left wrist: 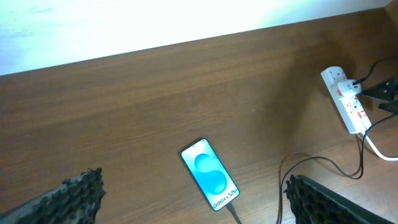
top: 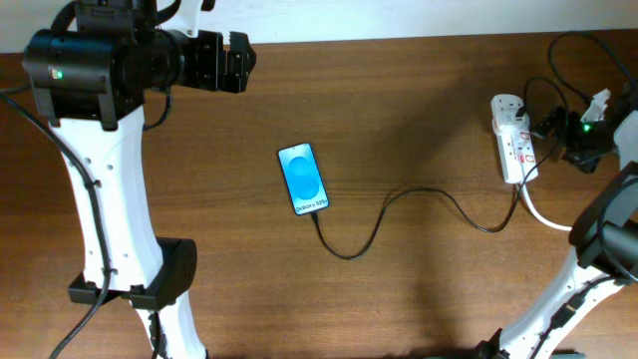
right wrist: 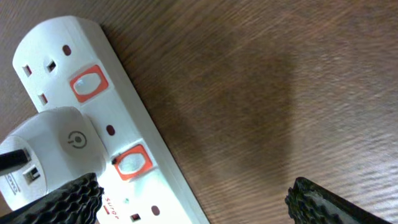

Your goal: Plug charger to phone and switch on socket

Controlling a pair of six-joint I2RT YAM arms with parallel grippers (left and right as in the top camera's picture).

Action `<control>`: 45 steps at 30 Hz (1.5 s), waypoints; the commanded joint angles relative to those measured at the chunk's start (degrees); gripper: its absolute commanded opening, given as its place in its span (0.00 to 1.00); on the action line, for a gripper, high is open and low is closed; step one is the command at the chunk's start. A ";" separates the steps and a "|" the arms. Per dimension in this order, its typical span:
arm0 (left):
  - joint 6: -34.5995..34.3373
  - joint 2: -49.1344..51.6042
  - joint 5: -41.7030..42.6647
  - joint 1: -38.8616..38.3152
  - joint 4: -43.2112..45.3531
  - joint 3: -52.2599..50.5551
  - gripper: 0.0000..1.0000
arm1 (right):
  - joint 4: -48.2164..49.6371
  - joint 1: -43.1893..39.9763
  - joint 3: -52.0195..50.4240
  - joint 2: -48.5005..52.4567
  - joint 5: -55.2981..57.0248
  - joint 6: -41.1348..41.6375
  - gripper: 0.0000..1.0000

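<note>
A: Left claw (top: pixel 242 62)?
B: Spread wide above the tabletop (top: pixel 399 90). Well ahead of it, the phone (top: pixel 303 179), screen up.
A: Charger (top: pixel 399 199)?
B: Runs from the phone's lettered end off toward the socket (top: pixel 513 140); plug tip too small to make out.
A: Right claw (right wrist: pixel 196 202)?
B: Also spread, close over the socket, fingertips (right wrist: pixel 68 199) in view low in the frame, one covering part of a white adapter (right wrist: pixel 50 146). Cannot tell the switches' (right wrist: pixel 89 84) setting.

Brown wooden table (top: pixel 419 120), phone (top: pixel 303 179) mid-table, charger (top: pixel 399 199) trailing to socket (top: pixel 512 138) at right
</note>
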 commanded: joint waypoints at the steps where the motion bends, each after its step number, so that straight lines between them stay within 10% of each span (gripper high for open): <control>1: 0.00 0.02 -0.61 0.35 0.07 0.09 1.00 | 0.13 0.61 0.28 1.68 1.44 -0.68 0.99; 45: 0.00 0.02 -0.61 0.31 0.07 0.09 0.99 | -2.01 6.62 -1.66 1.81 7.72 -0.68 0.99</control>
